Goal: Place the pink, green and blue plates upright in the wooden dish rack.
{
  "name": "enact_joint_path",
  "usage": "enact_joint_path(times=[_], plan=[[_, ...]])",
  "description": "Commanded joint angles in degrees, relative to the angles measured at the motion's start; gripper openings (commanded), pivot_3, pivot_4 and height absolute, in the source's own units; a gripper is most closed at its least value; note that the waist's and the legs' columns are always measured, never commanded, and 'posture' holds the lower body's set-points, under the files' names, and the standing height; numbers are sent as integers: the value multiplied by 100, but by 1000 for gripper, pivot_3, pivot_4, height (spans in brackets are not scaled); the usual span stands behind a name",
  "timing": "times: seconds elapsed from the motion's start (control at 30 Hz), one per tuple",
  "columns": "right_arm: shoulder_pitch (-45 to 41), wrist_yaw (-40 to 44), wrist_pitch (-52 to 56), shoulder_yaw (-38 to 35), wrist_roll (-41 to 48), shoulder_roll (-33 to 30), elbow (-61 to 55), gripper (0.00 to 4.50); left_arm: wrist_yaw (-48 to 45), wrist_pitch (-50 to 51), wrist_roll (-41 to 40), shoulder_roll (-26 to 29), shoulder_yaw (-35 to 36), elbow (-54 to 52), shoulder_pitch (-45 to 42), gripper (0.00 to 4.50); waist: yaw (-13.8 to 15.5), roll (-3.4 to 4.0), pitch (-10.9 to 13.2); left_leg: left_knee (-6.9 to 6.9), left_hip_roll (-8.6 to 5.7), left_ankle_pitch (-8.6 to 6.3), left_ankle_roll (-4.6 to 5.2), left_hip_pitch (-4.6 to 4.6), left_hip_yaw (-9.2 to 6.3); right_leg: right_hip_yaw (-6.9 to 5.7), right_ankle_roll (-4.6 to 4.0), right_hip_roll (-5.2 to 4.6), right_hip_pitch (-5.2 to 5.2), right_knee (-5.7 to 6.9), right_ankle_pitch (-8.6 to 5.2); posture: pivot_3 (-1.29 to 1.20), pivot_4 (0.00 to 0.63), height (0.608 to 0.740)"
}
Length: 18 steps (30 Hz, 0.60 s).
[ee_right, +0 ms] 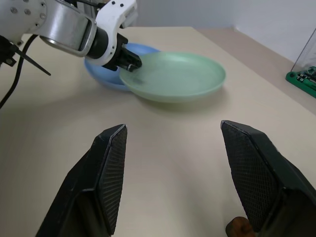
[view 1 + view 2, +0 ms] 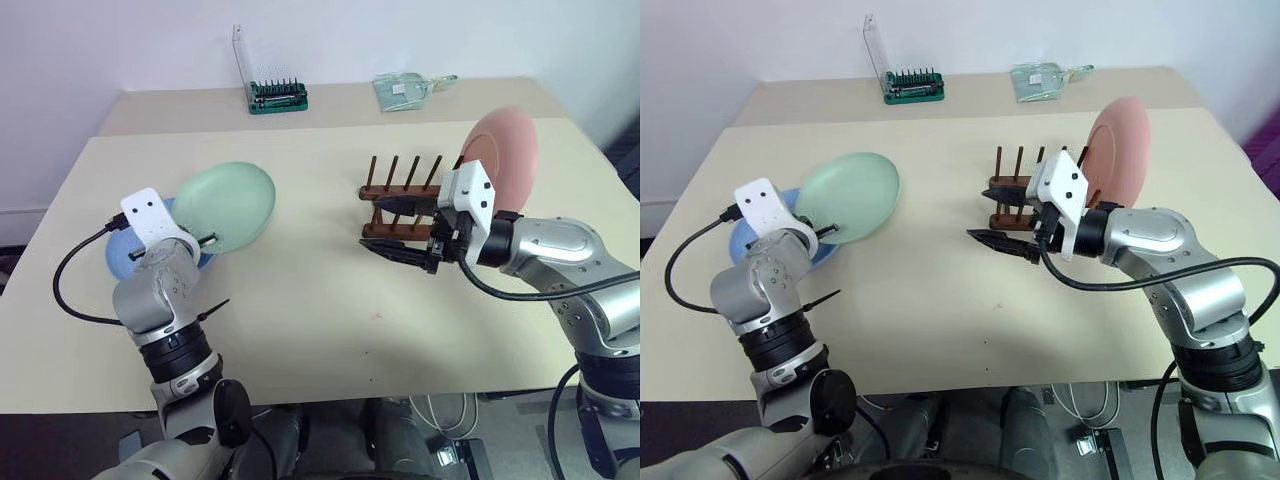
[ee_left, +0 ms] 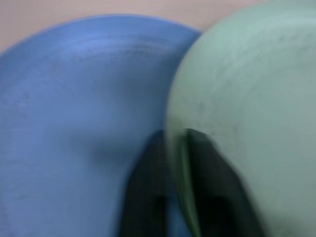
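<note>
Left pincer (image 2: 207, 240): clamped on the near rim of the green plate, 1 black finger above the rim and 1 below it, as the left wrist view shows
Green plate (image 2: 225, 205): pale mint, held tilted at the left side of the table, its near edge overlapping the blue plate; the far edge sits above the tabletop
Blue plate (image 2: 122, 256): light blue, lying flat on the table under and behind the green plate's gripped edge, mostly hidden by the left wrist in the head views
Right pincer (image 1: 173, 173): fingers spread apart with nothing between them, hanging just in front of the rack and pointing across the table toward the 2 plates on the left
Right fingers (image 1: 111, 168): 2 black ribbed pads, well apart, with bare tabletop between them
Pink plate (image 2: 503, 155): salmon pink, standing upright at the right end of the wooden dish rack, leaning slightly away from the pegs
Wooden dish rack (image 2: 397, 190): dark reddish-brown, right of the table's centre, thin upright pegs in rows; the slots left of the pink plate hold nothing
Table (image 2: 320, 300): pale beige top carrying the plates and the rack
Green bit holder (image 2: 278, 96): at the far edge by the wall, with a clear lid raised
Clear packet (image 2: 405, 90): on the far surface, right of the bit holder
</note>
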Motion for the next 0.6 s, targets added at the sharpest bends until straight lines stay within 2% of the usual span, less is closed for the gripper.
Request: enact_joint_path(times=[0.03,0.1,0.13,0.17,0.33,0.47,0.6], plan=[[-109,-85,58,-136,29,27,-130,3321,-256,-397,-288,6,-157,-220,-108,10,-9,-2,-1,0,0,0,0,0,0,0,0,0,1,-1,0,0,150,738],[-209,-115,81,-113,-10,36,-37,3828,-416,-654,-427,0,-250,-306,-118,0,-12,-2,0,0,0,0,0,0,0,0,0,0,-1,0,0,0,150,738],[-332,-158,-57,-13,-219,52,35,4349,-476,-806,-518,-44,-280,-389,-145,0,-13,-3,0,0,0,0,0,0,0,0,0,0,-1,0,0,0,150,738],[-455,-199,-244,113,-476,69,100,4471,-530,-944,-577,-67,-343,-468,-164,0,-20,-4,1,0,0,0,0,-1,0,0,0,0,-2,0,0,0,150,738],[-832,-176,-717,524,-1116,219,339,4471,-633,-1294,-645,-16,-759,-635,-126,0,-22,-4,1,-2,1,0,0,0,3,0,-1,0,-3,-2,1,0,150,738],[-1131,-37,-1963,1477,-2608,180,890,4471,-835,-1592,-794,-36,-1182,-859,-167,0,-26,-4,1,0,0,0,0,0,5,1,-1,0,-3,-2,1,0,150,738],[-1472,-329,-3115,2149,-3930,394,1738,4471,-869,-1584,-907,-133,-1514,-1028,-241,0,-29,-4,1,0,0,1,-1,0,7,1,-1,0,-3,-2,1,0,150,738]])
